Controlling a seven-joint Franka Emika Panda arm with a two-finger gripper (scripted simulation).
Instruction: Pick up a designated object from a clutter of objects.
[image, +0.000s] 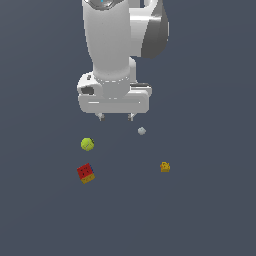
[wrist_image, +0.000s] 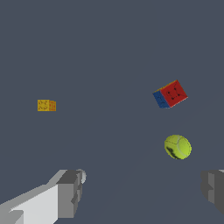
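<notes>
The yellow-green tennis ball (image: 87, 144) lies on the dark grey floor, toward the exterior view's left. It also shows in the wrist view (wrist_image: 177, 146), with a curved seam. My gripper (image: 116, 117) hangs above the floor, up and to the exterior view's right of the ball, apart from it. Its jaws stand wide apart and hold nothing; in the wrist view the gripper (wrist_image: 142, 190) shows grey fingertips (wrist_image: 70, 192) at both sides. The red cube (image: 86, 173) with a yellow-orange face lies just below the ball. It shows a blue face in the wrist view (wrist_image: 170, 93).
A tiny pale grey lump (image: 141, 131) lies near the gripper, to the exterior view's right. A tiny orange-yellow piece (image: 165, 167) lies farther right; it also shows in the wrist view (wrist_image: 46, 105). The floor is flat dark grey all round.
</notes>
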